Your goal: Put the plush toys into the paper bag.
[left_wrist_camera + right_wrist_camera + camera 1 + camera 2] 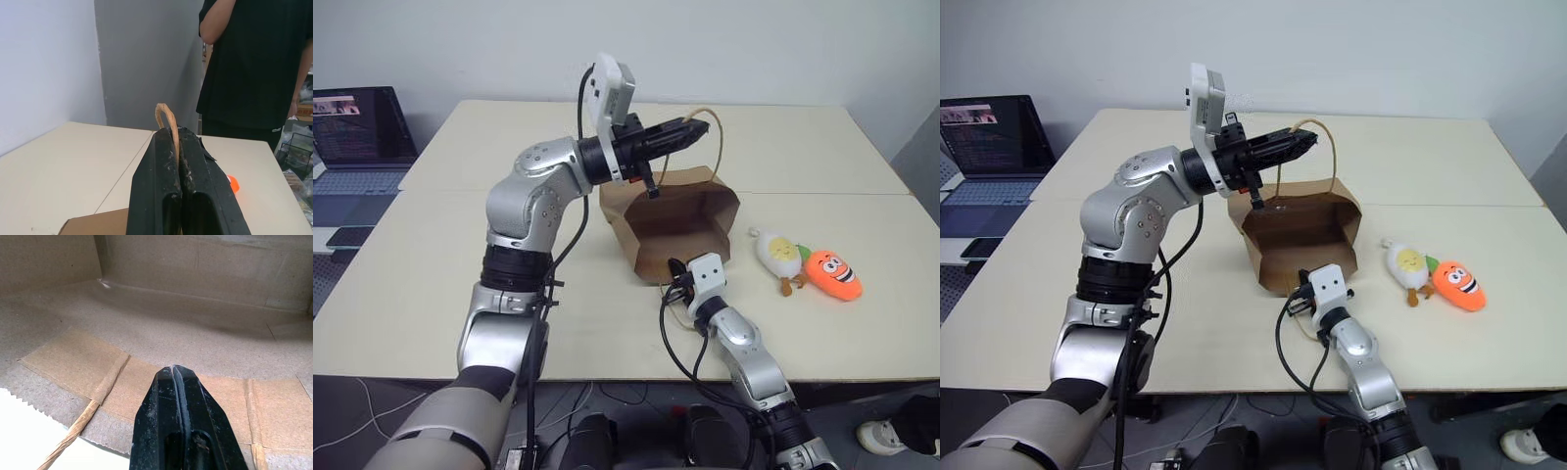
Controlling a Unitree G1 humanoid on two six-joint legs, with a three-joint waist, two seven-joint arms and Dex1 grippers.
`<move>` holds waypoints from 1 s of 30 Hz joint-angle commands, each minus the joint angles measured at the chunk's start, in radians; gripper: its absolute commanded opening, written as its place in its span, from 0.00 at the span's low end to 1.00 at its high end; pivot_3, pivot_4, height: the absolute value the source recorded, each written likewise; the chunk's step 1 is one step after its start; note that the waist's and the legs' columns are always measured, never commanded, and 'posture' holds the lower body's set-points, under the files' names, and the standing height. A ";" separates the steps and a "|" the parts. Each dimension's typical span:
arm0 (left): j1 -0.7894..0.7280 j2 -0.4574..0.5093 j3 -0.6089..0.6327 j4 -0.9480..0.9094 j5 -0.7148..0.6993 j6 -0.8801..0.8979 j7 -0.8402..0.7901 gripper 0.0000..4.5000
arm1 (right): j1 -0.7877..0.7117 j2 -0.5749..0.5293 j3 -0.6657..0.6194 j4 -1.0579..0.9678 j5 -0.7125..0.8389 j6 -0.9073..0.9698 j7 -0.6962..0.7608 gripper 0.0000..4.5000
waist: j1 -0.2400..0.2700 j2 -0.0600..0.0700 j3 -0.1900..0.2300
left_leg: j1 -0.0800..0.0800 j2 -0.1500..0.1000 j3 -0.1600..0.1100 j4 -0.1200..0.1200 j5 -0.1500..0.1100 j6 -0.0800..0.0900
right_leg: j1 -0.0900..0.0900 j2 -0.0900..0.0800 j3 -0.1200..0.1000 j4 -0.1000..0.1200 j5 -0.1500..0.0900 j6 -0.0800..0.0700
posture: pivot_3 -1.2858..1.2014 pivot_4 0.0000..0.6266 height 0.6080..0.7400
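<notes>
Nearest the robot, the right gripper (177,374) reaches low across the pale table (431,294), its two black fingers pressed flat together with nothing between them, the tips at the near lip of the paper bag (671,220), over the taped patch where a cord handle (80,423) is fixed. The brown bag lies on its side at the middle of the table, mouth open toward the robot. Above it, the left gripper (690,128) is raised and points to the right, its fingers clamped on the bag's other tan cord handle (713,137), whose loop stands up past the tips. To the right of the bag, apart from it, the two plush toys lie side by side and touching: the white egg toy (777,255) nearer the bag, the orange carrot toy (832,274) beyond it. At the far left sits an open laptop (357,127); its screen text is too small to read. Beyond the table's right end stands a person in black (249,63).
</notes>
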 commanded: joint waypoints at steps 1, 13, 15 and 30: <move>0.009 0.017 -0.003 -0.062 0.008 -0.024 0.008 0.00 | 0.011 -0.005 -0.001 0.014 0.006 0.034 0.016 0.00 | -0.001 0.000 0.000 | 0.000 0.000 0.000 0.000 0.000 0.000 | 0.000 0.000 0.000 0.000 0.000 0.000 | 0.52 0.24 1.00; 0.069 0.006 0.000 -0.142 -0.015 0.005 0.058 0.00 | -0.023 -0.050 -0.044 -0.054 0.036 0.103 0.064 0.00 | -0.001 0.000 0.000 | 0.000 0.000 0.000 0.000 0.000 0.000 | 0.000 0.000 0.000 0.000 0.000 0.000 | 0.52 0.24 1.00; 0.090 -0.005 -0.007 -0.172 -0.029 0.025 0.067 0.00 | -0.031 -0.064 -0.050 -0.093 0.048 0.125 0.080 0.00 | 0.000 0.000 0.000 | 0.000 0.000 0.000 0.000 0.000 0.000 | 0.000 0.000 0.000 0.000 0.000 0.000 | 0.52 0.24 1.00; 0.166 -0.044 -0.048 -0.241 -0.045 0.064 0.095 0.00 | -0.076 -0.302 -0.107 -0.522 0.231 0.430 0.296 0.00 | 0.002 0.000 0.000 | -0.002 0.000 -0.001 0.000 0.000 0.000 | -0.001 0.000 0.000 -0.002 0.000 0.000 | 0.52 0.24 1.00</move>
